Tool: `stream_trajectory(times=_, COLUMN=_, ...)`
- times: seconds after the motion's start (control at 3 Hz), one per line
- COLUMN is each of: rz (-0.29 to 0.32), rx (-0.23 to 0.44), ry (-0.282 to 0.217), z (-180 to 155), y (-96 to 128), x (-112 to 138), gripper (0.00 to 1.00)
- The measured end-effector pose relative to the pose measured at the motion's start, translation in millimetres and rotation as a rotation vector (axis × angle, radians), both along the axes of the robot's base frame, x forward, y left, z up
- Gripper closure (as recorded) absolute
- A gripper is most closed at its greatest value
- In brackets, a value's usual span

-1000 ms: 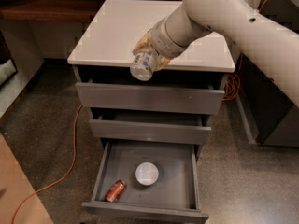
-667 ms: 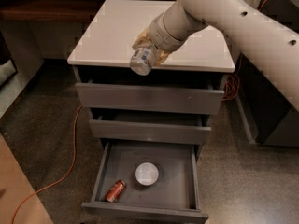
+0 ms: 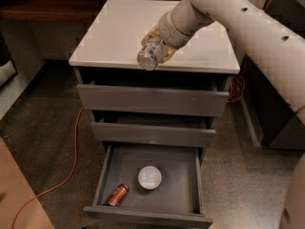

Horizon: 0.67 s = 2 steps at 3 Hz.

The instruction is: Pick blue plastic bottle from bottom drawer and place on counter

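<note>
My gripper (image 3: 156, 46) is shut on the blue plastic bottle (image 3: 148, 57), a pale see-through bottle held tilted with its round end toward the camera. It hangs above the front edge of the glossy white counter (image 3: 114, 30), over the middle of the cabinet. The white arm reaches in from the upper right. The bottom drawer (image 3: 183, 187) is pulled open below, its grey floor showing.
A white round bowl (image 3: 149, 177) and a reddish-brown can (image 3: 117, 195) lie in the open bottom drawer. The two upper grey drawers (image 3: 152, 100) stick out slightly. An orange cable (image 3: 71, 159) runs on the floor at left. A dark wooden shelf (image 3: 43, 8) stands behind.
The gripper has carried the bottle back, from in front of the top drawer to above the counter's front edge.
</note>
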<state>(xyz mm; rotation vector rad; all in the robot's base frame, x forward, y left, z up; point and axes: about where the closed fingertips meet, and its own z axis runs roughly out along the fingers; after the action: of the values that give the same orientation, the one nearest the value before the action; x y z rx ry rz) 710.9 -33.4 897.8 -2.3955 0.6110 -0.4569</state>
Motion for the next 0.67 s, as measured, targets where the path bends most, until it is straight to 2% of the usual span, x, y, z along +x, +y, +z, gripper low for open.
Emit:
stream_trajectory(times=0.33, rz=-0.045, rx=0.03, ry=0.07, z=-12, y=-7, x=24, gripper=1.0)
stream_trajectory(times=0.67, rz=-0.084, rx=0.024, ry=0.129, z=-17, y=-12, x=43, gripper=0.84)
